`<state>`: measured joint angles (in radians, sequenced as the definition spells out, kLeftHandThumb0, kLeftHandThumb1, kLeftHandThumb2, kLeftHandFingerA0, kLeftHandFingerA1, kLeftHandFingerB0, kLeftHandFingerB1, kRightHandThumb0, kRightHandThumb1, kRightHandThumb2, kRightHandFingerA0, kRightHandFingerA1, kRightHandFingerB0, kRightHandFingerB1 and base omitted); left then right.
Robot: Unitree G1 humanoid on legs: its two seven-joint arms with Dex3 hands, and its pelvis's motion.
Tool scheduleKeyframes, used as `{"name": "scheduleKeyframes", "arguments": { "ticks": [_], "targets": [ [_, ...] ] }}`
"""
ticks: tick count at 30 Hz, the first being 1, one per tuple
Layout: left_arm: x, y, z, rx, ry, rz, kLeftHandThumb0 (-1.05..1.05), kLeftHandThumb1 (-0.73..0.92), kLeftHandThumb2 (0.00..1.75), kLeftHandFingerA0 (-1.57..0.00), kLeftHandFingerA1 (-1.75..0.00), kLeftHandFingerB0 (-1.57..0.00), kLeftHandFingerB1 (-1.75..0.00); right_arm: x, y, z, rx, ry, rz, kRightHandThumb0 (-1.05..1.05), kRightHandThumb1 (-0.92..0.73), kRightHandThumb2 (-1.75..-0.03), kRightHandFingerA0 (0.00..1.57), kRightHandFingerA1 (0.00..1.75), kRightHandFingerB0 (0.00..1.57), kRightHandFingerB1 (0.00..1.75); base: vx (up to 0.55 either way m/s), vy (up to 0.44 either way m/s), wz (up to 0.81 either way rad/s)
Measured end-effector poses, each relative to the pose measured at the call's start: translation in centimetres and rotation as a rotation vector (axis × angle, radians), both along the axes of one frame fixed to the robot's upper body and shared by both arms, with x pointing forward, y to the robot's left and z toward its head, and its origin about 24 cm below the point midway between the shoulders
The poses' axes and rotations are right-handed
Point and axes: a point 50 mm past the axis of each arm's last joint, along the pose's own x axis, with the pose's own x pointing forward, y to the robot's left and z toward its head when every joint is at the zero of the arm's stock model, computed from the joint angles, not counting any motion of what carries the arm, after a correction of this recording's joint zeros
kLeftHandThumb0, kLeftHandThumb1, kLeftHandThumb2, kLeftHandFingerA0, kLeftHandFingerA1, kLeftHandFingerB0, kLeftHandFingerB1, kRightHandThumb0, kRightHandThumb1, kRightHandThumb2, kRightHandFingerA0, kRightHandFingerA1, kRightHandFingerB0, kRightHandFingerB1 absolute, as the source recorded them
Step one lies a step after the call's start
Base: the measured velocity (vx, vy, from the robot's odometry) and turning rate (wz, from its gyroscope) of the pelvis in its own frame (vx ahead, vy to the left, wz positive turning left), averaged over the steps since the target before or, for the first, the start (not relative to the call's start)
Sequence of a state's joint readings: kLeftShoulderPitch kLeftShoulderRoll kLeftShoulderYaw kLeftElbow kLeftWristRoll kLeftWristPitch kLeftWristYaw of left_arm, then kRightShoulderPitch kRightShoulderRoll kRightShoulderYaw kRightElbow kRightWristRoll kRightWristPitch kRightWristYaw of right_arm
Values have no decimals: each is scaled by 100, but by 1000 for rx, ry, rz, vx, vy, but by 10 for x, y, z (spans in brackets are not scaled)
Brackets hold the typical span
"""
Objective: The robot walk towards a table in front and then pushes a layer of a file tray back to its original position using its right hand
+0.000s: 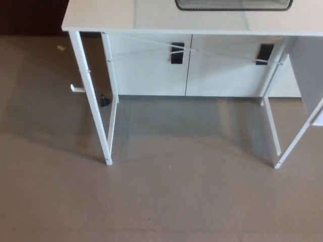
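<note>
A white table (116,20) stands ahead, its top filling the upper part of the head view. At the top edge, on the table, the front rim of a dark mesh file tray (233,5) shows; the rest of it is cut off by the frame. Which layer sticks out cannot be told from here. Neither of my hands nor any part of my arms shows in this view.
The table's thin white legs reach the brown floor at front left (108,160) and front right (277,164). White cabinet doors with black handles (177,52) stand behind the table. A small black object (104,100) lies on the floor by the left legs.
</note>
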<state>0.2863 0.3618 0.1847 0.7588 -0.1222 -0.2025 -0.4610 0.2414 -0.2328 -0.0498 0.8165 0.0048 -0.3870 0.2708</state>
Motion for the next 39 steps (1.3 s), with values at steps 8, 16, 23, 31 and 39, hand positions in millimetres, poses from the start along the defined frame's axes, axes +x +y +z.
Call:
{"name": "scheduleKeyframes", "arguments": {
  "ticks": [8, 16, 23, 31, 39],
  "targets": [
    [3, -4, -2, -1, -8, -11, -43, 40, 67, -73, -54, -51, -48, 0, -4, 1, -17, -1, 0, -29, -58, -57, 57, 45, 43, 41, 204, -309, 31],
    [-2, -3, -3, 0, 5, -7, -42, 40, 66, -72, -53, -51, -47, -1, -3, 0, -18, 4, 4, -29, -58, -57, 57, 45, 42, 40, 208, -26, -5],
    [-1, 2, -1, 18, 2, -14, -42, 40, 66, -69, -52, -51, -47, -2, 1, -1, -8, 4, 8, -29, -58, -57, 58, 45, 42, 40, 327, 194, -12],
    [2, 3, 0, 24, -1, -17, -42, 40, 67, -66, -52, -51, -47, -2, 1, -1, -8, 3, 7, -30, -58, -57, 57, 45, 43, 40, 248, -15, 10],
    [4, 1, 1, 39, -10, -43, -43, 40, 67, -61, -51, -49, -47, 7, -1, 3, -22, -17, 16, -29, -58, -57, 58, 46, 42, 40, 293, -216, 23]
  ]
}}
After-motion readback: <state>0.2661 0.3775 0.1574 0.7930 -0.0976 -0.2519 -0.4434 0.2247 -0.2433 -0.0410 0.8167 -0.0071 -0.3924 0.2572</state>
